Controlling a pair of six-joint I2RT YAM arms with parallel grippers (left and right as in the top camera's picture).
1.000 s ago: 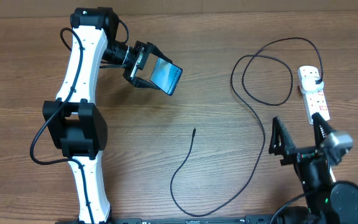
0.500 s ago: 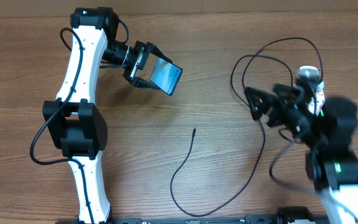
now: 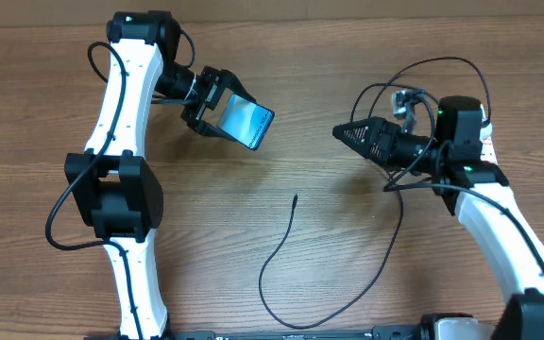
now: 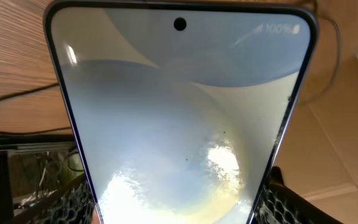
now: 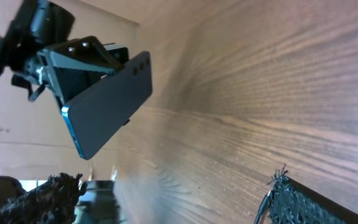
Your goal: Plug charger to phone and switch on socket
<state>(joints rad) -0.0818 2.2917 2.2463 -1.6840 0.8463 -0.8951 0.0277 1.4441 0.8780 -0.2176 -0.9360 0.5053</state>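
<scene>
My left gripper is shut on the phone and holds it tilted above the table at the back left. In the left wrist view its pale blue screen fills the frame. The right wrist view shows the phone's dark back. The charger cable lies on the table, with its free tip near the middle. It loops back right toward the socket, which my right arm mostly hides. My right gripper is open and empty, pointing left at the phone, well right of it.
The wooden table runs to the back edge. Loops of the black cable lie under and behind my right arm. The left arm's body stands along the left side.
My right arm has swung from the front right corner up and left, over the socket, and now points at the phone. The left gripper has tilted the phone slightly.
</scene>
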